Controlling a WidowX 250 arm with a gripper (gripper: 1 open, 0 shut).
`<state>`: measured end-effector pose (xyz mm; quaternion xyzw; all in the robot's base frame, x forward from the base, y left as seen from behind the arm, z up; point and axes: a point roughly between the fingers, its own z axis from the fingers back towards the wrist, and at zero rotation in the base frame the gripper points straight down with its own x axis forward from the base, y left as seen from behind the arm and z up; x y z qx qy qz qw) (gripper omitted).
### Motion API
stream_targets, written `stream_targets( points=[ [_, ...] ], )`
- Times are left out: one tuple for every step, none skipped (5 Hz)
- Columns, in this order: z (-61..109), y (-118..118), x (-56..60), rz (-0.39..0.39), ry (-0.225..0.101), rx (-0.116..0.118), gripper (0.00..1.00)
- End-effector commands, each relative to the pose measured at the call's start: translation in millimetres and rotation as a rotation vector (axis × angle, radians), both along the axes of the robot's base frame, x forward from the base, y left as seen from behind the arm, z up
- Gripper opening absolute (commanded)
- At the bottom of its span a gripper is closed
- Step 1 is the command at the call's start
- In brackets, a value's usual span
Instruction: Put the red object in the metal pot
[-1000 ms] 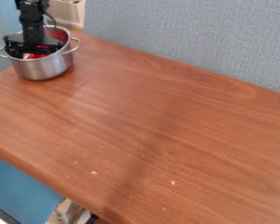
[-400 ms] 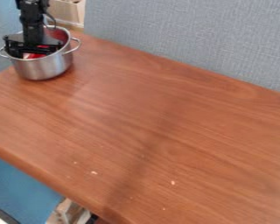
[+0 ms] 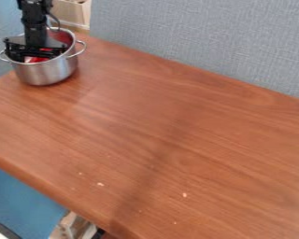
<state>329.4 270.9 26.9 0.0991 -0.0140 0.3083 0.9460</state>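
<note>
The metal pot (image 3: 42, 69) stands at the far left corner of the wooden table (image 3: 164, 140), shiny and round with a rolled rim. Red shows inside it: the red object (image 3: 63, 42) lies in the pot, mostly hidden by the arm. My black gripper (image 3: 36, 51) points down into the pot's mouth. Its jaws stand apart, with dark fingers (image 3: 18, 46) near the left rim. Whether the fingers touch the red object I cannot tell.
A blue-grey wall (image 3: 215, 37) runs behind the table. A pale box-like thing (image 3: 72, 11) sits behind the pot at the top edge. The table's front edge drops off at the lower left, with a light frame (image 3: 71, 227) below.
</note>
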Motion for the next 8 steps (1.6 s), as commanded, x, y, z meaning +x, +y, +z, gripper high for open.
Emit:
stream_targets(
  points=[
    [-1.6,3.4,-4.5,0.023,0.006,-0.008,1.00],
    [-1.4,3.7,-4.6,0.025,0.011,-0.011,1.00],
    [-1.7,4.1,-4.8,0.027,0.015,-0.014,1.00],
    [-1.7,4.5,-4.8,0.030,0.019,-0.017,1.00],
    [-1.4,4.9,-4.9,0.032,0.024,-0.019,1.00],
    [-1.4,5.2,-5.0,0.034,0.028,-0.022,1.00],
    [-1.4,5.6,-5.0,0.037,0.032,-0.025,1.00],
    [-1.2,6.0,-5.1,0.039,0.036,-0.028,1.00]
  ],
)
